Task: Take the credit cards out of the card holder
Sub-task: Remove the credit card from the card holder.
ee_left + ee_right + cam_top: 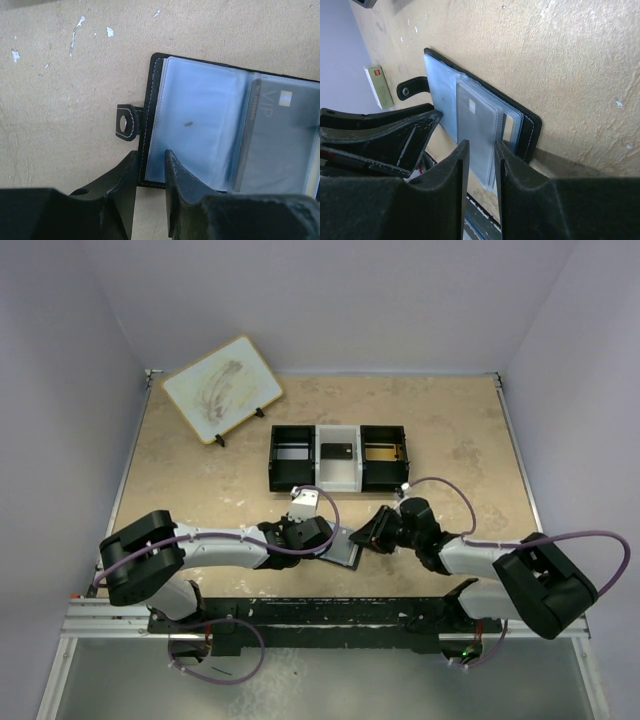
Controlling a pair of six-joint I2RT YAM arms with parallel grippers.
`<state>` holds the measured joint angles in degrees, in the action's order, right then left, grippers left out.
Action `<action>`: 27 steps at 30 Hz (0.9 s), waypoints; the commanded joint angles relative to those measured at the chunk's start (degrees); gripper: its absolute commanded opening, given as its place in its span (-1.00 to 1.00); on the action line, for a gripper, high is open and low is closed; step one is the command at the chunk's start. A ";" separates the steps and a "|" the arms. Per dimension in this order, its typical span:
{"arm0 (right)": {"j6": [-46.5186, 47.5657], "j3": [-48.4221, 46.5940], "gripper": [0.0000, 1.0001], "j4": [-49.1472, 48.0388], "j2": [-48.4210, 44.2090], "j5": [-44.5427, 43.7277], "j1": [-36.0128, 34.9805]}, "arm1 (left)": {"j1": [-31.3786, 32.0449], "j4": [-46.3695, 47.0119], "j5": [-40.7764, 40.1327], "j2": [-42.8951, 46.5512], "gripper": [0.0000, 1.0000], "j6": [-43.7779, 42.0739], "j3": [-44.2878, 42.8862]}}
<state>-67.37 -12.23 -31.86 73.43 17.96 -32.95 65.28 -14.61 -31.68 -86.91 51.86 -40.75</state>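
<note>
The black card holder (345, 546) lies open on the table between my two grippers, its pale blue plastic sleeves up. In the left wrist view the card holder (155, 75) shows its snap tab and a grey card marked VIP (280, 150) inside a sleeve. My left gripper (150, 167) is closed to a narrow gap on the holder's near corner. In the right wrist view the sleeves fan up from the card holder (532, 127), with the grey card (475, 125) in one. My right gripper (481, 160) is slightly open, with the card's sleeve between its fingers.
A black-and-white three-compartment tray (338, 456) stands behind the grippers, a dark flat piece in its middle part. A white board on a stand (221, 388) is at the back left. A white-and-red little box (304, 502) shows in the right wrist view (379, 86).
</note>
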 commanded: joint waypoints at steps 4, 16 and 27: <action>3.35 -2.43 -0.44 1.63 -1.59 0.86 -0.07 | 0.29 1.25 3.90 -1.79 -0.59 -0.83 -1.28; 3.14 -3.31 -0.43 -1.53 -2.54 4.28 -0.06 | 0.29 1.78 4.26 -1.85 -0.65 -1.11 -1.35; 4.33 -4.76 -0.41 -2.36 -2.63 6.58 -0.02 | 0.29 2.30 4.26 -1.20 -0.67 -0.88 -1.23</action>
<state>-64.47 -14.33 -31.81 71.85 22.15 -32.95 65.28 -14.70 -31.70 -87.15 51.18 -41.04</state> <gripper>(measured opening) 0.290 0.173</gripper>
